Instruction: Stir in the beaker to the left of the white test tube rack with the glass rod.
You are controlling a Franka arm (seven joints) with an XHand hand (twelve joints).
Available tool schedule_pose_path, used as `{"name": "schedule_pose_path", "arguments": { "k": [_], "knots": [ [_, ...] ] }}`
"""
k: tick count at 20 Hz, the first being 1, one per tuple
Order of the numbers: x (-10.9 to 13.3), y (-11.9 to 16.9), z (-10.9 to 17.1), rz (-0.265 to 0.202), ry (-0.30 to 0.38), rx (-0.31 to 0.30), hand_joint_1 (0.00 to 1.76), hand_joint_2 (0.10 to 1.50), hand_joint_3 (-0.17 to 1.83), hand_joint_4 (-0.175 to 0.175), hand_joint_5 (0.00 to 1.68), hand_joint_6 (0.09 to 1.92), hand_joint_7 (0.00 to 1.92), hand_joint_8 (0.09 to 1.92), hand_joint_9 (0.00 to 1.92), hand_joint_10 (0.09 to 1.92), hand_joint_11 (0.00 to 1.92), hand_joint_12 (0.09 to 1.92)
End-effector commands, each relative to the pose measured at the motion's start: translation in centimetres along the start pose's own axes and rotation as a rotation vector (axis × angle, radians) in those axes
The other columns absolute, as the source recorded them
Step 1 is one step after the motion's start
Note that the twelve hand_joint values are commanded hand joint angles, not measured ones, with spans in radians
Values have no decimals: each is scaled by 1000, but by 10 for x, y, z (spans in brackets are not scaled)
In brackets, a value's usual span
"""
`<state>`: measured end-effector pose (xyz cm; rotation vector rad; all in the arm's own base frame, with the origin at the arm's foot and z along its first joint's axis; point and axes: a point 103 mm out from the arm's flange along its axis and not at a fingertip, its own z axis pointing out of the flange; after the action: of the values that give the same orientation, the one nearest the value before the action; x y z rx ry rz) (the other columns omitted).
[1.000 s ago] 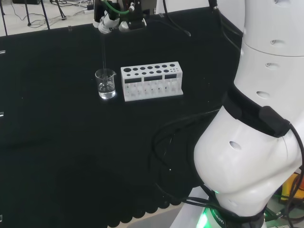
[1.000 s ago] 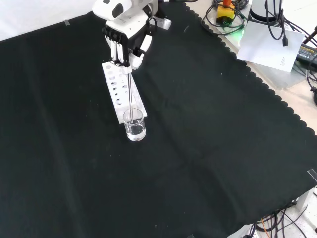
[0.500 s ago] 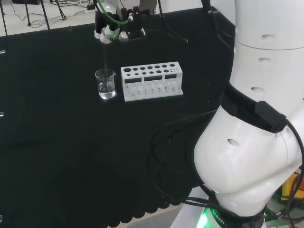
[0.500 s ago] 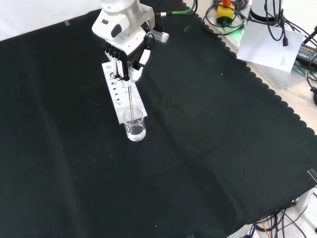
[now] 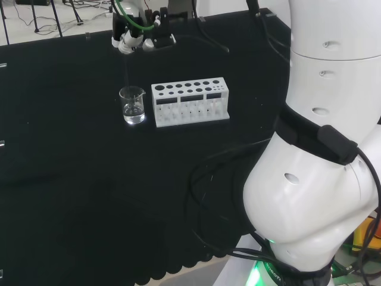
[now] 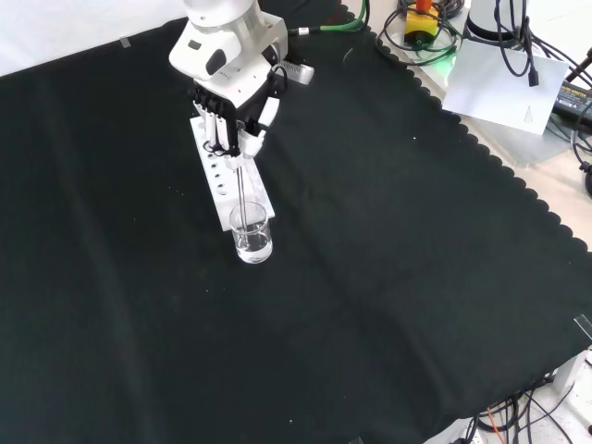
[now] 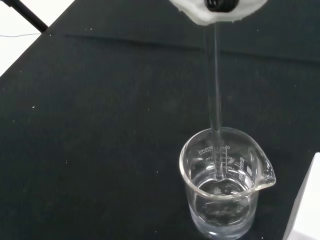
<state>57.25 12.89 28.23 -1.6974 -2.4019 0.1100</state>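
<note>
A small clear glass beaker (image 5: 132,105) (image 6: 252,232) (image 7: 223,183) with some clear liquid stands on the black cloth, just left of the white test tube rack (image 5: 190,101) in the head view. The hand (image 5: 138,37) (image 6: 231,116) hangs above the beaker, fingers curled on the top of a thin glass rod (image 6: 241,185) (image 7: 216,100). The rod hangs nearly upright. In the wrist view its lower end sits inside the beaker, at about the liquid's surface. A blurred white part of the hand (image 7: 220,10) shows where the rod starts.
The rack (image 6: 228,171) lies right behind the beaker in the front view, under the hand. The arm's white links (image 5: 321,149) stand at the head view's right. Cables and papers (image 6: 499,69) lie beyond the cloth's scalloped edge.
The hand has shifted slightly left in the head view and down toward the beaker in the front view, carrying the rod with it. Beaker and rack have stayed put.
</note>
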Motion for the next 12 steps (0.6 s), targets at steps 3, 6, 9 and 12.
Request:
{"name": "schedule_pose_path", "arguments": {
  "k": [3, 6, 9, 12],
  "knots": [
    [-18, -6, 0, 32, 3, 4, 1316, 1092, -175, -175, 1411, 87, 1181, 1002, 1552, 859, 1640, 520],
    [-28, -13, -1, 47, 6, 3, 1316, 1092, -175, -175, 1411, 87, 1181, 1002, 1553, 860, 1641, 520],
    [-26, -19, -1, 50, 6, 5, 1316, 1092, -175, -175, 1411, 87, 1182, 1000, 1552, 860, 1641, 520],
    [-10, -24, 1, 26, 3, 8, 1316, 1092, -175, -175, 1411, 87, 1182, 1001, 1552, 860, 1641, 520]
  ]
}}
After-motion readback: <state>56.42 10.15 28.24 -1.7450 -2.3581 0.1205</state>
